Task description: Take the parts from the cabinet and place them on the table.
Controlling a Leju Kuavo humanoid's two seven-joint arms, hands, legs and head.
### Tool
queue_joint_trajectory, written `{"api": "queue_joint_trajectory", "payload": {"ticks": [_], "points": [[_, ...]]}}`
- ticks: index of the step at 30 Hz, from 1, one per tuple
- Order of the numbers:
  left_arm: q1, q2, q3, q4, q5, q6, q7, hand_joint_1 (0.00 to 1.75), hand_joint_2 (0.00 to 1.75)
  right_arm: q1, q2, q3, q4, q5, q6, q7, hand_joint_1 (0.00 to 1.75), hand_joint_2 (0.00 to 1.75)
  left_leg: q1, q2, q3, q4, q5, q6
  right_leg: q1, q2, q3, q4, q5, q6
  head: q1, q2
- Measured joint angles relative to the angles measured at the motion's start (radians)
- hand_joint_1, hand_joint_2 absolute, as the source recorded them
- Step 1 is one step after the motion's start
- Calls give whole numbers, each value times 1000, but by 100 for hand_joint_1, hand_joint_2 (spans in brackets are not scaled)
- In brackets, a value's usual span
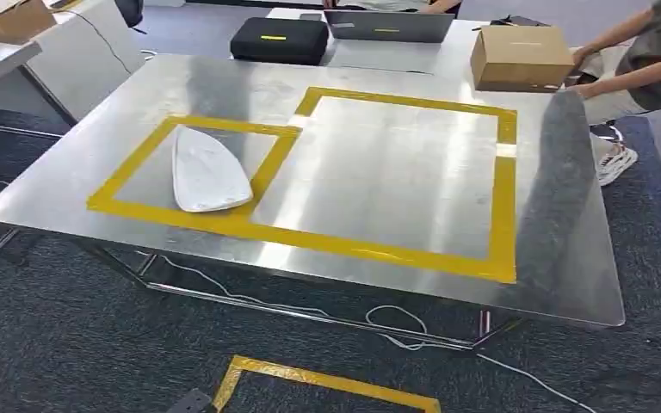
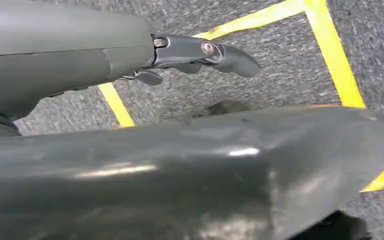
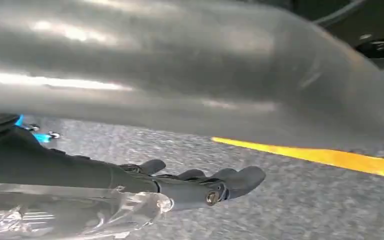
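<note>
Metal table (image 1: 379, 181) bears white part (image 1: 206, 172); both hands hang over carpet.

Bright tabletop (image 1: 379, 185) glare; wrist views perhaps blurred

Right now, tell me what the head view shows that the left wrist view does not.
Head view alone: the metal table with the white part lying in the smaller yellow-taped square, and a person holding a cardboard box. Left wrist view alone: the left hand, hanging over the floor and holding nothing. Shared: grey carpet and yellow floor tape.
</note>
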Motion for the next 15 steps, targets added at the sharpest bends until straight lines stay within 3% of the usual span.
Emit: {"api": "queue_joint_trajectory", "payload": {"ticks": [1,3,4,5,7,8,9,10,11,12,13,14,15], "points": [[-5,-3,6,0,0,-1,0,0,0,0,0,0,-1,-4,-1,5,0,0,-1,0,15,-40,-11,4,2,-1,-4,3,6,5,2,0],[-8,-8,21,0,-1,-1,0,0,0,0,0,0,-4,-8,-5,13,0,0,-5,-2,-1,-39,-10,10,-1,-3,-11,2,23,17,2,0],[-4,-12,27,0,-4,-1,0,0,0,1,0,0,-4,-9,-6,15,0,0,-6,-1,-7,-39,-2,21,-3,-1,-13,1,31,25,2,0],[-3,-13,32,0,-10,-1,0,0,0,1,-1,-1,-4,-9,-6,14,0,0,-2,6,-15,-41,9,32,-6,-1,-19,10,15,29,0,0],[-5,-13,42,0,-10,0,1,0,0,0,-1,-1,-5,-11,0,4,0,0,-3,6,-38,-41,28,44,-7,-3,-53,102,-95,39,4,0],[-6,-14,47,0,-11,0,1,0,0,0,-1,-1,-5,-16,10,-7,0,0,-4,6,-51,-40,40,46,-7,-3,-77,192,-154,43,8,0],[-5,-14,48,0,-13,0,0,0,0,0,-1,-1,-5,-18,17,-11,0,0,-5,7,-65,-39,51,47,-7,-3,-93,266,-192,45,10,0],[-4,-13,50,0,-14,-1,0,0,0,0,-2,-1,-5,-21,21,-15,0,0,-7,7,-80,-38,62,47,-7,-3,-98,315,-203,46,10,0],[-4,-13,53,0,-14,-1,0,0,0,0,-2,-1,-5,-22,22,-16,0,0,-9,7,-96,-37,74,46,-7,-3,-82,321,-181,44,9,0],[-4,-13,55,0,-15,-1,0,0,0,0,-2,-1,-5,-23,23,-18,0,0,-9,7,-110,-35,85,45,-6,-3,-44,284,-141,42,9,0],[-4,-14,57,0,-16,-1,0,0,0,0,-2,-1,-5,-23,23,-18,0,0,-9,7,-123,-33,93,43,-5,-3,9,215,-103,38,9,0],[-5,-14,58,0,-16,-1,0,0,0,-1,-2,-1,-5,-24,25,-18,0,0,-9,6,-134,-30,102,40,-4,-3,74,125,-81,33,9,0],[-5,-14,61,0,-16,-1,0,0,0,-1,-2,-1,-6,-24,25,-19,0,0,-10,5,-141,-27,110,36,-3,-3,144,27,-96,28,9,0]]}}
